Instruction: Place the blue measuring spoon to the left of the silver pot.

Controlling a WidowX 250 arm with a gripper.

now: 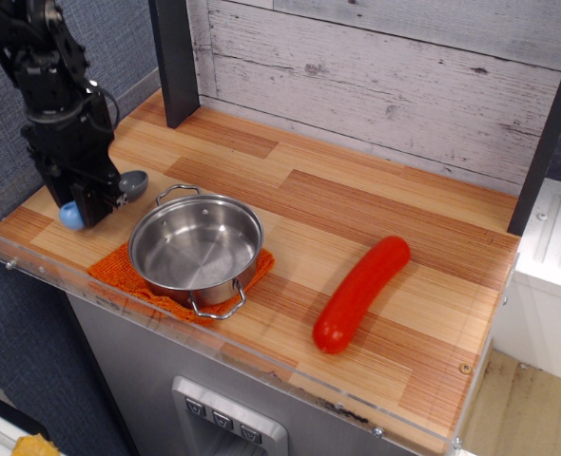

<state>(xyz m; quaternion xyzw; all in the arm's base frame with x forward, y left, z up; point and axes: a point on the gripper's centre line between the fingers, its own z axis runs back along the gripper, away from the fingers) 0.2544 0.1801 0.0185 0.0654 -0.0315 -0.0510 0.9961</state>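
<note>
The silver pot [197,250] stands on an orange cloth [119,273] at the front left of the wooden counter. My black gripper [94,201] is just left of the pot, low over the counter, shut on the blue measuring spoon [71,216]. The spoon's light-blue handle end sticks out at the left of the fingers and its grey bowl [133,182] sticks out at the right, close to the pot's rear loop handle. Whether the spoon touches the counter cannot be told.
A long red sausage [360,293] lies at the front right. A dark post [175,62] stands at the back left. A clear plastic rim [33,269] runs along the counter's front and left edges. A grey plank wall is behind.
</note>
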